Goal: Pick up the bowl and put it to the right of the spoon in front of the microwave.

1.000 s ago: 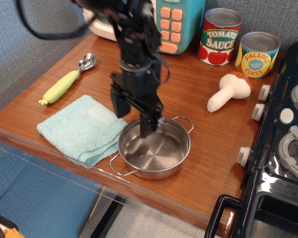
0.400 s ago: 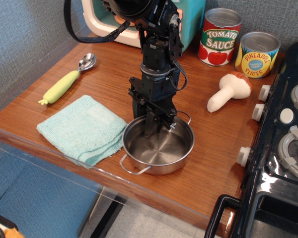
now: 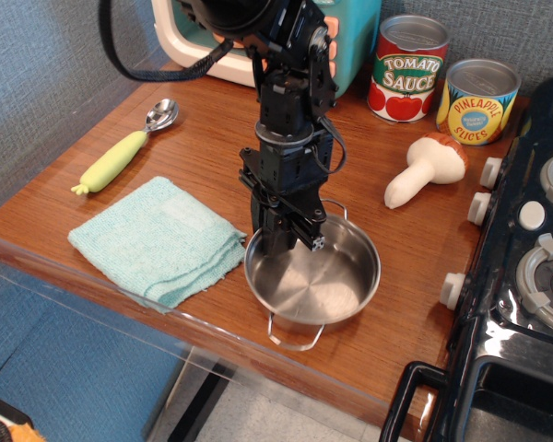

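The bowl point(image 3: 318, 281), a shallow shiny steel pan with two wire loop handles, sits near the table's front edge, tilted and seemingly raised a little. My gripper point(image 3: 281, 241) points straight down and is shut on its back-left rim, one finger inside and one outside. The spoon point(image 3: 127, 155), with a yellow-green handle and a silver bowl, lies at the left, well apart from the gripper. The microwave point(image 3: 352, 44), teal with a cream front, stands at the back, and my arm hides most of it.
A folded teal cloth point(image 3: 157, 239) lies just left of the bowl. A tomato sauce can point(image 3: 407, 69), a pineapple can point(image 3: 477, 101) and a toy mushroom point(image 3: 424, 170) are at the back right. A black stove point(image 3: 525, 276) borders the right side.
The gripper moved down onto the bowl's back-left rim and closed on it. The bowl shifted right, turned so one handle faces front, and tilted up.
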`<state>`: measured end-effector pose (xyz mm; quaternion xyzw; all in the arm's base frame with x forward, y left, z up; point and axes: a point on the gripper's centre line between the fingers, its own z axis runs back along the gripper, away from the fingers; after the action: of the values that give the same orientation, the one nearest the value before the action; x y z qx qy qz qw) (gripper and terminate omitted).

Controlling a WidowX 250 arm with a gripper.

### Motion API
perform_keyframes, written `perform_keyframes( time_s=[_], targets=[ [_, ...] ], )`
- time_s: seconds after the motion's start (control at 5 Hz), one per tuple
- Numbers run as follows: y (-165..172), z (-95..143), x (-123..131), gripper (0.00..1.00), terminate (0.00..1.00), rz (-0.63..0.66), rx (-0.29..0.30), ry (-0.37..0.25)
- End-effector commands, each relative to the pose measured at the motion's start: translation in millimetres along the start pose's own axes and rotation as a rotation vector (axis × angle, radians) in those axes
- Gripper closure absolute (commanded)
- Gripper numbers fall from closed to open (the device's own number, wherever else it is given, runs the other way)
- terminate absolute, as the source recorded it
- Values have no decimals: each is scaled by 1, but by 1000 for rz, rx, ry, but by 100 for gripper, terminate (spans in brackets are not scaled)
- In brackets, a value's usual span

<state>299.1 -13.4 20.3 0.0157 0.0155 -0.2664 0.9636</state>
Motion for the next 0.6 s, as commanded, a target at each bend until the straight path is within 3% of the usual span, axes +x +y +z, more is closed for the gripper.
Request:
perform_keyframes(
  time_s=[0.0,0.2,0.4],
  targets=[
    [67,87,31,100,0,169,31,-218],
    [121,86,36,100,0,281,22,-212],
    [147,73,32,100,0,322,11,-169]
  ],
)
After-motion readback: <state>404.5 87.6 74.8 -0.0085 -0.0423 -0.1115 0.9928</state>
